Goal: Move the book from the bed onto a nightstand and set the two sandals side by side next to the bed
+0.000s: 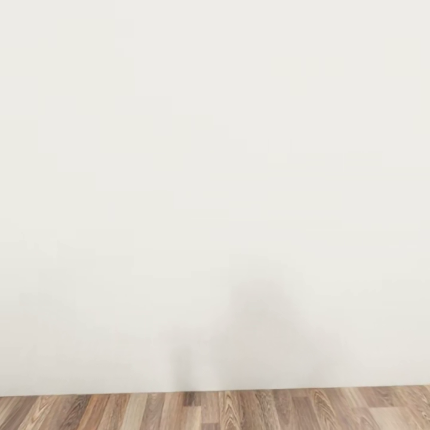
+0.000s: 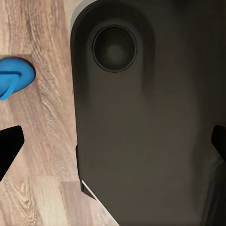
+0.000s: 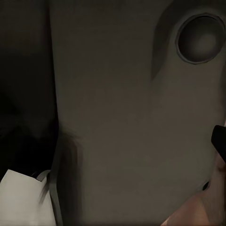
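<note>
Sandal (image 2: 14,77): only its rounded blue end showed on the wood floor (image 2: 44,117) — the rest was cut off by the picture's edge.
Left claw (image 2: 113,143): just two dark finger tips (image 2: 8,146) entered at opposite edges; the body was out of frame.
Right claw: one dark tip (image 3: 219,141) at the edge — whether it was open could not be told.
Robot base (image 3: 132,117): dark, blurred, cropped on most sides.
Pale patch (image 3: 21,200): unidentifiable.

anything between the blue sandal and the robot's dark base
Only bare wood floor lies between the sandal and the dark base, seen in the left wrist view.
</note>
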Robot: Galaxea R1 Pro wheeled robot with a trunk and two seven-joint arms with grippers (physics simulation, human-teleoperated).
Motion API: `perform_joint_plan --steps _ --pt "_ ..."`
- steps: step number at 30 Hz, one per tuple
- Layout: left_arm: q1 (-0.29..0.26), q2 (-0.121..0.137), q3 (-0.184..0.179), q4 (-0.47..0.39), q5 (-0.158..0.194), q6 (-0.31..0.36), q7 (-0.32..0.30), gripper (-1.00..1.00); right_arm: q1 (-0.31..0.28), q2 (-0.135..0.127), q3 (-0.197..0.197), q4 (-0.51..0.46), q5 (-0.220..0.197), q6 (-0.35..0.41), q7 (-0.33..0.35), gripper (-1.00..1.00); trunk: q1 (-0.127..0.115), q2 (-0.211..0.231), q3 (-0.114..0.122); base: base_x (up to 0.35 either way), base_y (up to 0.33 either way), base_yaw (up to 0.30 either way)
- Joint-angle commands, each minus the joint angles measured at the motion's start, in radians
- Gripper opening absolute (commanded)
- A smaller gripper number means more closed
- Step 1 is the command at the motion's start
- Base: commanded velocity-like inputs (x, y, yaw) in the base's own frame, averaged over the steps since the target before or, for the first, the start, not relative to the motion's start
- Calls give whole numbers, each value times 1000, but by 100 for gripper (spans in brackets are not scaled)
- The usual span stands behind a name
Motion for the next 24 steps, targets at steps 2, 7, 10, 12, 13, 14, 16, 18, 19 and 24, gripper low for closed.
perform_joint_plan --steps 2,7,10,12,13,14,16,18,19,24 --pt "-1 0 0 1 -1 -4 0 100 0 0 0 -1 1 -2 1 100 0 0 -1 104 -95 58" --pt "-1 0 0 1 -1 -4 0 100 0 0 0 -1 1 -2 1 100 0 0 -1 109 -98 96" --pt "-1 0 0 1 -1 -4 0 100 0 0 0 -1 1 -2 1 100 0 0 -1 115 -100 139" --pt "-1 0 0 1 -1 -4 0 100 0 0 0 -1 1 -2 1 100 0 0 -1 119 -100 162" --pt "-1 0 0 1 -1 -4 0 100 0 0 0 -1 1 -2 1 100 0 0 -1 128 -93 181" --pt "-1 0 0 1 -1 -4 0 100 0 0 0 -1 1 -2 1 100 0 0 -1 137 -81 191" --pt "-1 0 0 1 -1 -4 0 100 0 0 0 -1 1 -2 1 100 0 0 -1 143 -73 195" --pt "-1 -1 0 1 -1 -4 0 100 0 0 0 -1 1 -2 1 100 0 0 -1 157 -52 203" --pt "-1 -1 0 1 -1 -4 0 100 0 0 0 -1 1 -2 1 100 0 0 -1 163 -41 198" --pt "-1 -1 0 1 -1 -4 0 100 0 0 0 -1 1 -2 1 100 0 0 -1 167 -45 138"
